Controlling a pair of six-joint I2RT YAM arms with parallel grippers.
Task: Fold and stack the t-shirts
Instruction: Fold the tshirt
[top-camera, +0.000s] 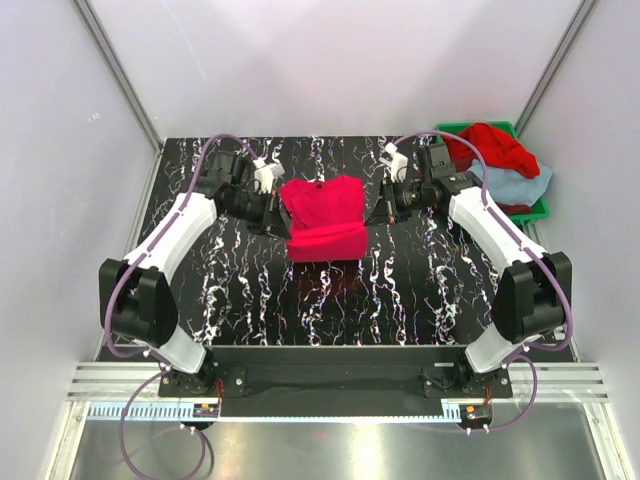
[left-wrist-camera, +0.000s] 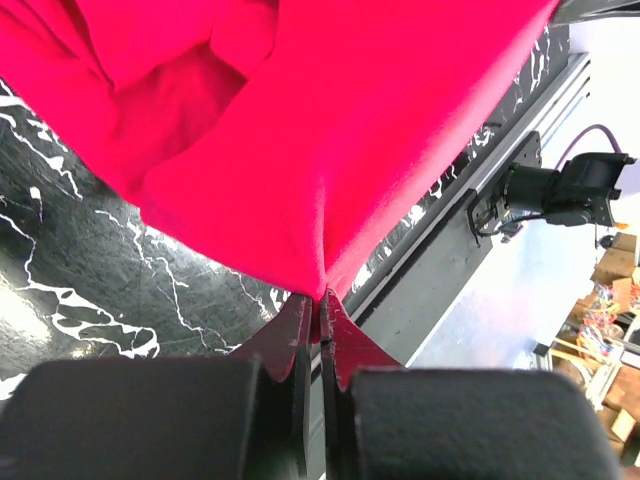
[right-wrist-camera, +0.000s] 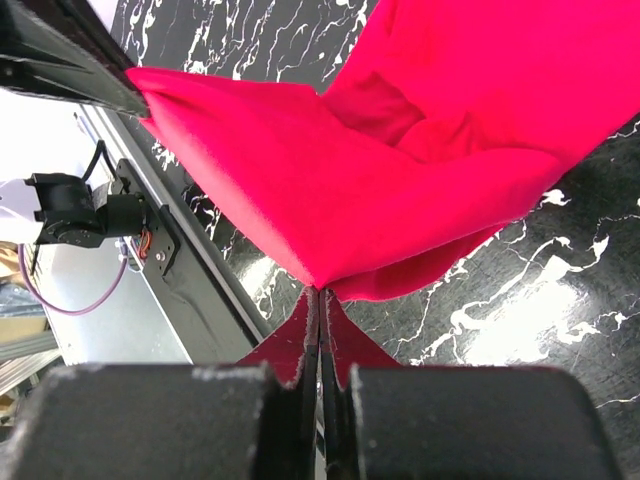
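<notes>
— Item in hand?
— Crimson-pink t-shirt (top-camera: 322, 215), frame centre on the table (top-camera: 250, 300), partly folded by my reckoning. My left gripper (left-wrist-camera: 322, 300) and right gripper (right-wrist-camera: 318, 295) each pinch a side edge, jaws pressed together on cloth.
— Outstanding?
— Red t-shirt (top-camera: 495, 148) and blue-grey t-shirt (top-camera: 522, 186), heaped in the green bin (top-camera: 540, 208), upper right; possibly more beneath. No stack begun.
— Labels?
— None legible.

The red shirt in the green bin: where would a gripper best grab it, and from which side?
Probably a raised fold of the red shirt, coming straight down from above: it lies crumpled against the blue-grey shirt, and the walls of the green bin block the sides. The left gripper and right gripper are shut on the pink shirt.
</notes>
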